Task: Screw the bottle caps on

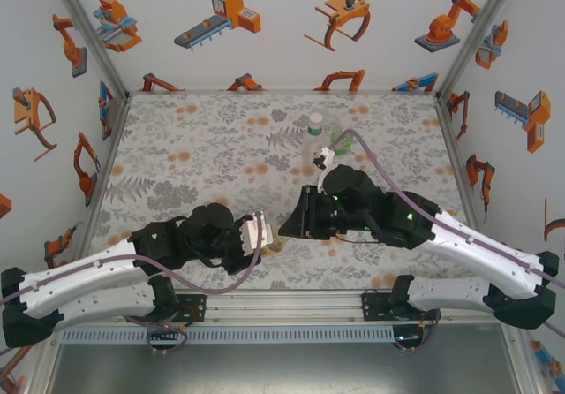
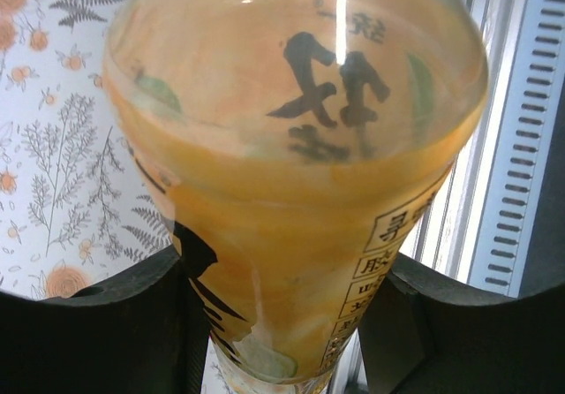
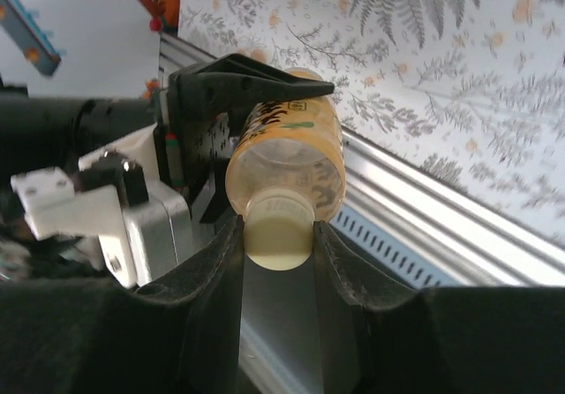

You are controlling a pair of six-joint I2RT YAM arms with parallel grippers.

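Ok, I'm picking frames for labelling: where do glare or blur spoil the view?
Left wrist: the orange bottle is so close that it looks soft, with a white glare streak near the top of the picture. Right wrist: the pale cap is fairly sharp, the near foreground blurred. Top external: even light, sharp, no glare.

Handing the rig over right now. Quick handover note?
Left gripper: shut on the orange bottle, held sideways near the table front edge.
Right gripper: shut on the pale cap at that bottle's mouth.
Clear bottle and green bottle stand at the far middle; caps unreadable.
Done: cap on the mouth; tightness unclear.
Left: tighten it, check other two.
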